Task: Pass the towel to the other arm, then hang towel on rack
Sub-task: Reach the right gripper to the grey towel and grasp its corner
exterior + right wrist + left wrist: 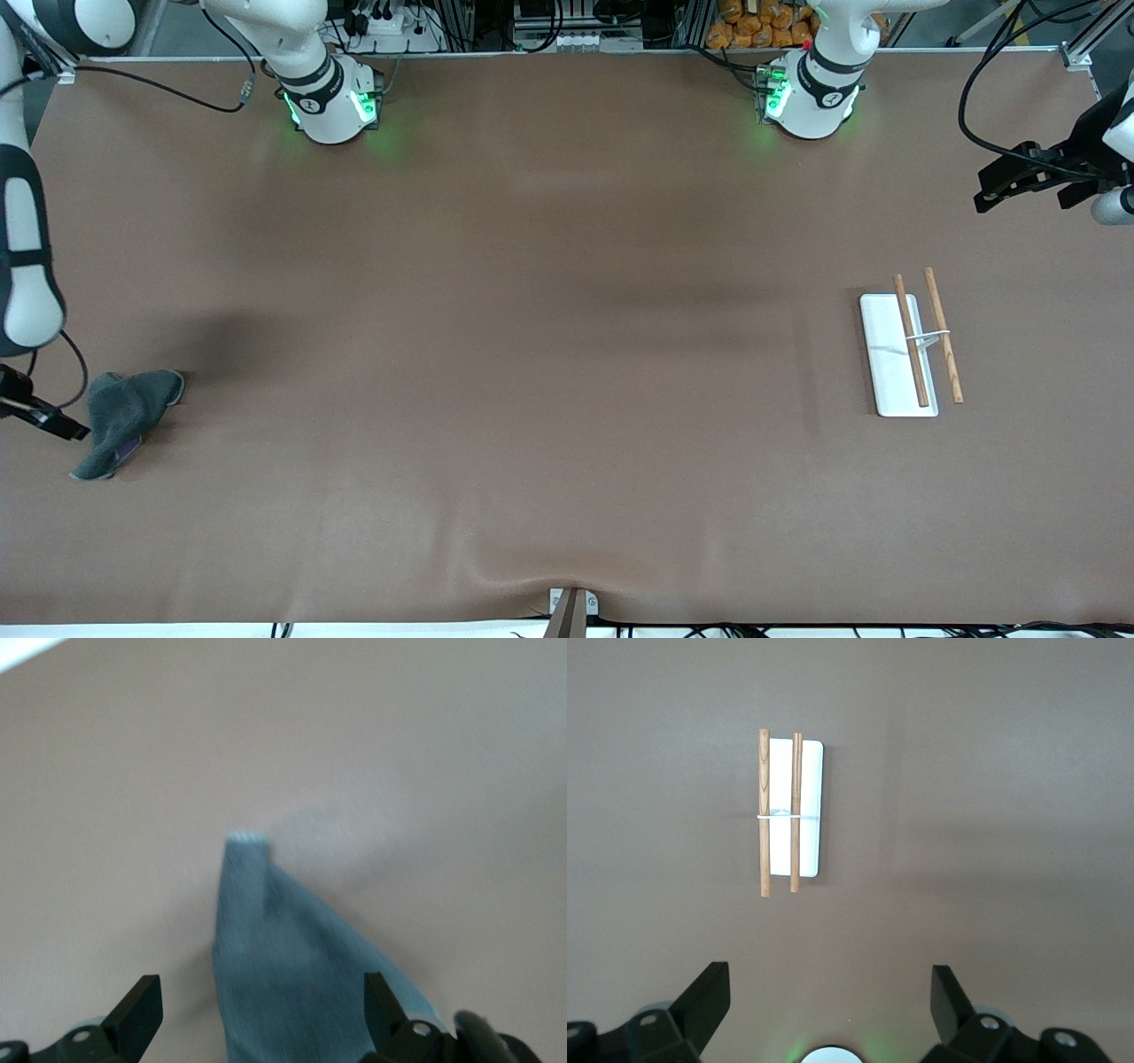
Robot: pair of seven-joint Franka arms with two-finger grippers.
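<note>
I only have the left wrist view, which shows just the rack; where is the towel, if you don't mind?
Observer: The towel lies crumpled on the table at the right arm's end, a bit nearer the front camera than the rack.
Operator: Thank you. Is the right gripper holding it?
Observer: No; the right gripper is low, right at the towel, fingers open.
Operator: And where is my left gripper?
Observer: The left gripper waits over bare table at its own end, not over the rack.
</note>
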